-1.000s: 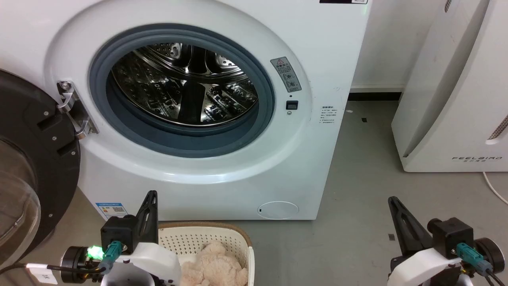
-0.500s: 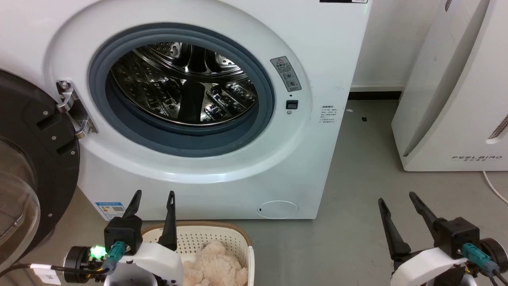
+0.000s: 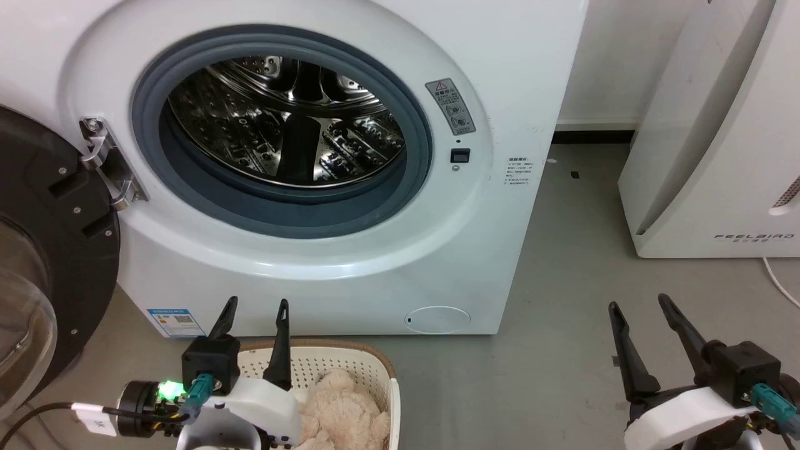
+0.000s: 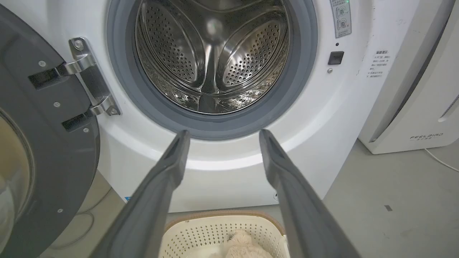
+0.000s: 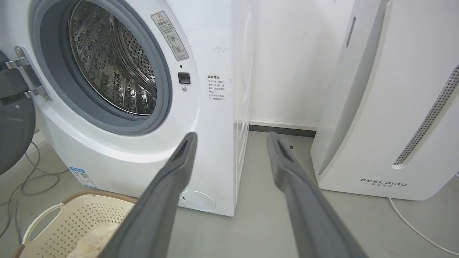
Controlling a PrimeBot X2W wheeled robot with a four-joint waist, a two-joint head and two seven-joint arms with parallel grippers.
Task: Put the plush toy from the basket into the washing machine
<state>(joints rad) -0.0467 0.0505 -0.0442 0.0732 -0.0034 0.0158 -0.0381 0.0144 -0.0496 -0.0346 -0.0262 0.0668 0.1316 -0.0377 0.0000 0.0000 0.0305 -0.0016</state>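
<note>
1. The washing machine (image 3: 512, 75) takes up the upper left and centre of the head view. Its round porthole stands open, ringed by a grey gasket (image 3: 412, 187), and the shiny steel drum (image 3: 281, 125) shows through it.
2. The black-framed door (image 3: 56, 250) hangs swung open at the left edge of the frame, carried on a metal hinge (image 3: 106, 162).
3. The basket (image 3: 325, 369) sits on the grey floor (image 3: 562, 281) at the bottom of the frame, left of centre and just in front of the machine's base.
4. The plush toy (image 3: 340, 406) lies inside the basket. It is cut off by the bottom edge and partly hidden behind the left arm's white wrist.
5. The left gripper (image 3: 257, 302) is at the lower left with its fingers spread apart and nothing between them. They point up the frame, and the tips lie against the machine's lower front panel in the picture.
6. In the left wrist view the two fingers frame the lower arc of the gasket, and the basket and a tuft of the toy show between them at the bottom edge.
7. The right gripper (image 3: 637, 301) is at the lower right with its fingers likewise parted and empty. It is above bare floor, well apart from the basket.
8. A white slanted appliance (image 3: 719, 125) marked FEELBIRD stands at the right edge, with a white cable (image 3: 778, 281) on the floor beside it.
</note>
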